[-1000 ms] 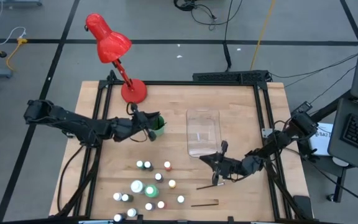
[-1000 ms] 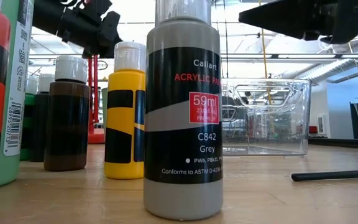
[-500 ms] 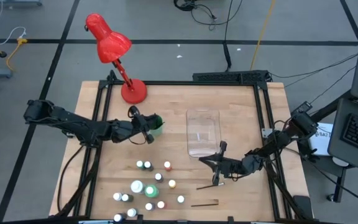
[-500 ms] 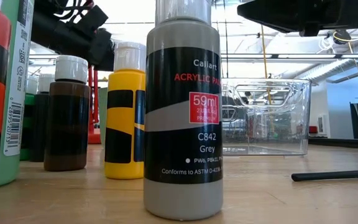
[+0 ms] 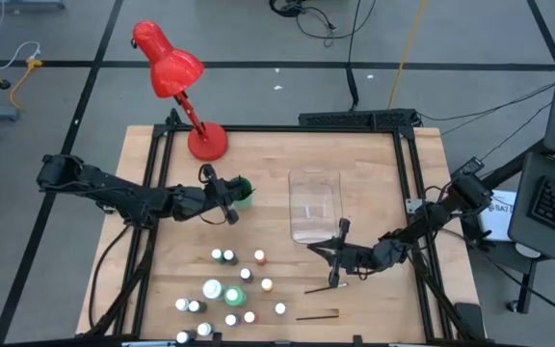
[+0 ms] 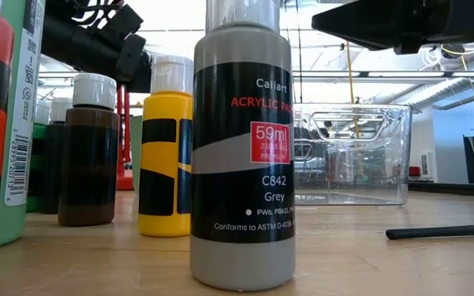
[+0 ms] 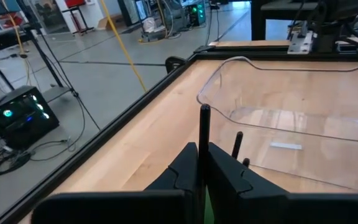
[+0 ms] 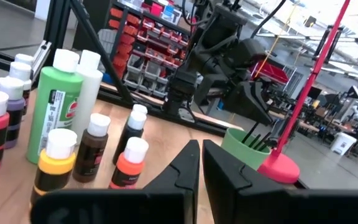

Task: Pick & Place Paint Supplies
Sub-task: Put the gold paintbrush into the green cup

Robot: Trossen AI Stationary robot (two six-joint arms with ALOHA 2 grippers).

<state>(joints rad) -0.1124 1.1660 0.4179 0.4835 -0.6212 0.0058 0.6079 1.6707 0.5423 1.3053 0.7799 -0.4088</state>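
Observation:
Several white-capped paint bottles [image 5: 231,287] stand upright near the table's near edge; a grey one [image 6: 241,164] fills the low view. Two thin brushes [image 5: 319,287] [image 5: 317,313] lie flat on the wood to the right of the bottles. A green cup [image 5: 246,196] holds more brushes [image 8: 253,134]. My left gripper [image 5: 227,200] is at the cup's left side, starting to open on a brush [image 7: 204,124]. My right gripper [image 5: 328,253] hovers shut by the near end of the clear container [image 5: 314,204], holding nothing that shows. My left gripper pinches a thin dark brush handle [image 7: 204,134] between its two fingers. The handle stands upright and its free end sticks up past the fingertips. The brush's lower end is hidden by the fingers, with the green of the cup [image 7: 207,208] showing just below them.
A red desk lamp [image 5: 176,72] stands on its base [image 5: 207,142] at the table's far left, just beyond the cup. The clear container sits mid-table. Bare wood lies between the cup and the bottles. Black rails [image 5: 408,183] edge the table.
My left gripper has moved slightly down, staying at the green cup, and is starting to open on the brush. In the low view that arm shows lower and larger than before. The bottles, the loose brushes and the container have not moved.

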